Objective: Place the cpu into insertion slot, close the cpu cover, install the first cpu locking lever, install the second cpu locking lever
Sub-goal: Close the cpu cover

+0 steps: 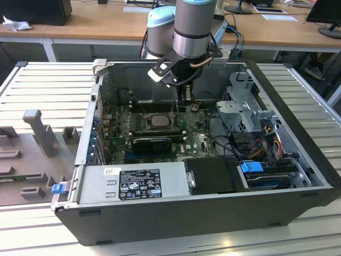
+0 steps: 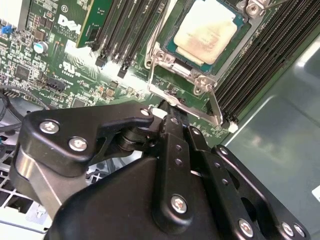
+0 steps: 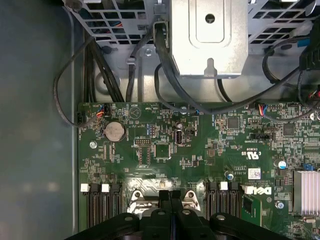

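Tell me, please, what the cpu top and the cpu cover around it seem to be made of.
The cpu top looks like dull, pale metal, matte with brownish smears and no sharp reflection. The cpu cover appears to be thin stamped metal, probably steel, with a bright silver finish: its edges glint and bend crisply.

Open computer case (image 1: 186,218) on slatted table (image 1: 48,85)

Exterior view: bright, even overhead room light. Slatted table (image 1: 42,85) pale, near washed out toward upper left. Case (image 1: 213,213) interior darker, walls shading board (image 1: 197,141). Second wrist view: strong glare on cpu (image 2: 207,32), top bleached cream; white hotspot on board just beside it; case wall carries soft grey sheen. First wrist view: dimmer, bluish cast; bracket (image 3: 210,35) brightest; case side murky.
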